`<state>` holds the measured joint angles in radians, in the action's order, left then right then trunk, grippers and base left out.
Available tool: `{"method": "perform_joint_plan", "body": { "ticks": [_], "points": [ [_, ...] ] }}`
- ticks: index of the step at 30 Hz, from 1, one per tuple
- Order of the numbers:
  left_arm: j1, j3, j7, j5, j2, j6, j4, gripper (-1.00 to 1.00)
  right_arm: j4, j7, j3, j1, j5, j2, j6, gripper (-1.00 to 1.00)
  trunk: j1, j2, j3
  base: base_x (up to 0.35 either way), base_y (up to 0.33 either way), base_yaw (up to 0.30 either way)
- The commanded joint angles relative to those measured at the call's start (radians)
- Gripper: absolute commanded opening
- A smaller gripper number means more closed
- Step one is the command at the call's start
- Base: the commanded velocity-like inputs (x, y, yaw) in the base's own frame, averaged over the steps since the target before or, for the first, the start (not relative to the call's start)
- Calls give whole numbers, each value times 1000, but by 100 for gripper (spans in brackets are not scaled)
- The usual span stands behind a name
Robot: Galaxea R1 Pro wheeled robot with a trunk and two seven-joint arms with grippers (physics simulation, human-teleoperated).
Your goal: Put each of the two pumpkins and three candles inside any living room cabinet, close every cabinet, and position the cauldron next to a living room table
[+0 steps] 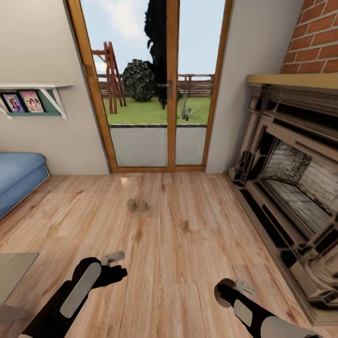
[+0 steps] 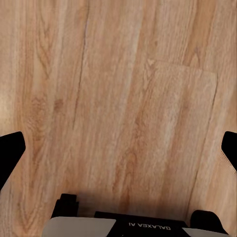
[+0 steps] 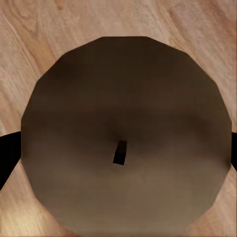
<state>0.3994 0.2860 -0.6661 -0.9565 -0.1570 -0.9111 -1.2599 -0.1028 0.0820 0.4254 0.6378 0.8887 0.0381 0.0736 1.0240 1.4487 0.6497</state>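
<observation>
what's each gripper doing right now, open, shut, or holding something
left gripper: open, nothing between its fingers, bare wood floor beneath.
right gripper: shut on a brown candle, seen end-on with its wick.

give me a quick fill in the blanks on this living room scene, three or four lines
1. Two small candles stand on the wood plank ____ in front of the glass door.
2. In the right wrist view, a brown candle sits between the jaws of the ____ gripper.
3. The brick fireplace is on the robot's ____ side.
4. The blue sofa is on the robot's ____ side.

Missing words: floor; right; right; left
</observation>
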Motion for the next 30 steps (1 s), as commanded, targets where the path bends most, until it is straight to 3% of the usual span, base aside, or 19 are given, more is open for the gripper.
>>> {"method": "perform_joint_plan", "body": {
  "ticks": [1,30],
  "points": [
    [1,2,-10,-10,-1,0,-1,100,-2,4,9,0,7,0,2,-100,1,0,1,339,0,0],
    [1,4,-10,-10,-1,0,0,100,-2,5,9,0,7,0,2,-100,1,0,1,340,0,0]
  ]
}}
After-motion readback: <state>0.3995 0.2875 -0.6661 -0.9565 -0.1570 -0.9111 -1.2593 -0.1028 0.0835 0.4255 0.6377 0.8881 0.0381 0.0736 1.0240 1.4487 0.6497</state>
